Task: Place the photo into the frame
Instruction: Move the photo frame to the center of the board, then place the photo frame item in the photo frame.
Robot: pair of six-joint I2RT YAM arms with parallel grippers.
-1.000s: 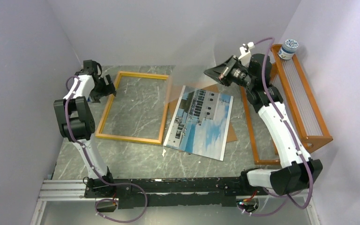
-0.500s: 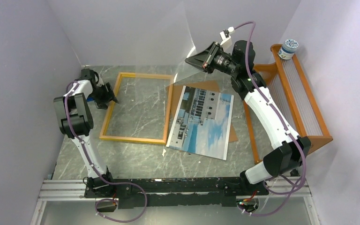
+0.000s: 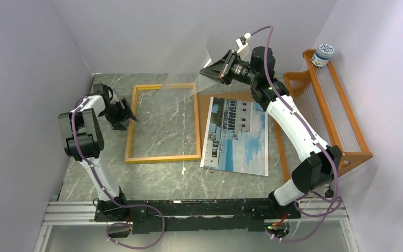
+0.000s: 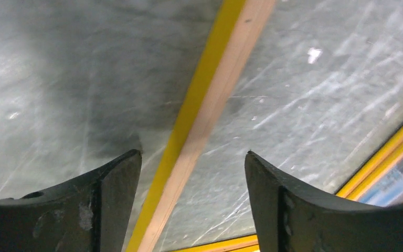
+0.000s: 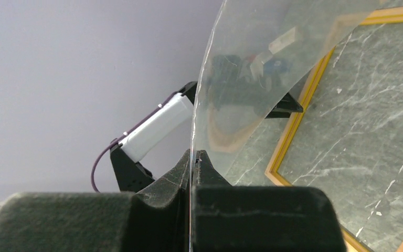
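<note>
The frame [image 3: 162,157] lies flat on the grey marble table [image 3: 152,178]. Compared with a second ago, it has been shifted to the right and squared up, so that its right rail now lies just beside the left edge of the photo [image 3: 236,139]. The photo is found face up to the right of the frame, on the brown backing panel [image 3: 204,102]; it too has been pushed rightward and turned more upright than before.

The left gripper [image 3: 132,113] has been brought down to the middle of the frame's left rail. In the left wrist view, its fingers [image 4: 110,184] are seen spread apart, one on each side of that rail [image 4: 204,121].

The right gripper [image 3: 205,71] has been carried further left. It is clamped on the edge of the clear pane [image 5: 273,52], which is held raised above the frame's far right corner.
</note>
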